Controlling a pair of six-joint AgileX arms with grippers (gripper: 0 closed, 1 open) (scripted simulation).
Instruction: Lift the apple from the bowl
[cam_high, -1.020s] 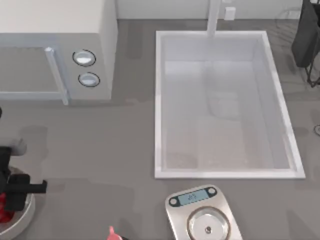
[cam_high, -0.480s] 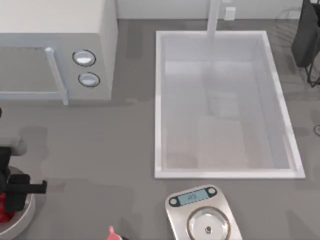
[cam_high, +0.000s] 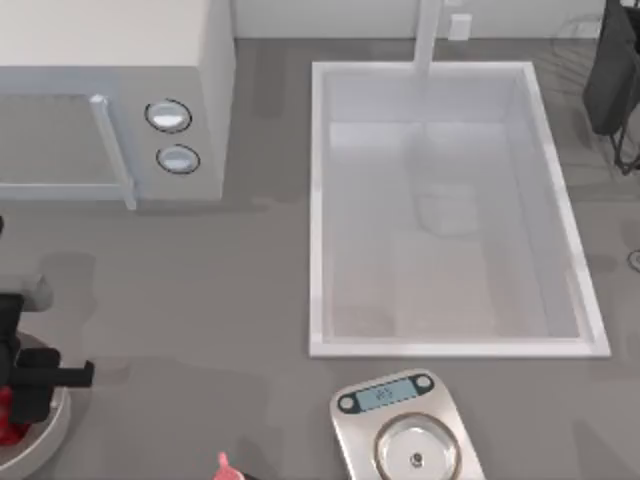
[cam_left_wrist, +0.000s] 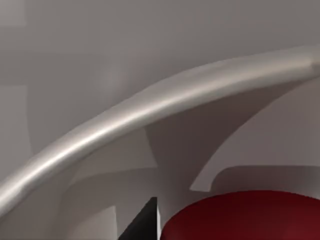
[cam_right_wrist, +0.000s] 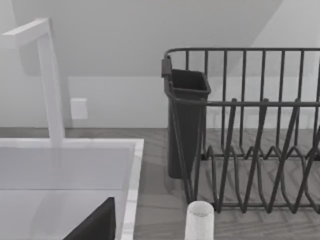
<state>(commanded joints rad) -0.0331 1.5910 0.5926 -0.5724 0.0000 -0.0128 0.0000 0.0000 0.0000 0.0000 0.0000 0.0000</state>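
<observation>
The deep-red apple (cam_high: 8, 422) lies in the off-white bowl (cam_high: 52, 436) at the table's front left corner, partly cut off by the picture's edge. My left gripper (cam_high: 22, 395) is down inside the bowl, right over the apple and covering most of it. In the left wrist view the bowl's thick rim (cam_left_wrist: 150, 107) arcs across close up and the apple (cam_left_wrist: 245, 215) sits just below it, with a black piece of the gripper right beside it. My right arm (cam_high: 612, 70) is out of the top view.
A microwave (cam_high: 110, 100) stands at the back left. The white sink (cam_high: 450, 340) with its faucet (cam_high: 428, 35) takes the middle right. A silver scale (cam_high: 410, 435) and a tiny pink object (cam_high: 222, 465) sit at the front edge. A dark dish rack (cam_right_wrist: 250, 135) is beside the sink.
</observation>
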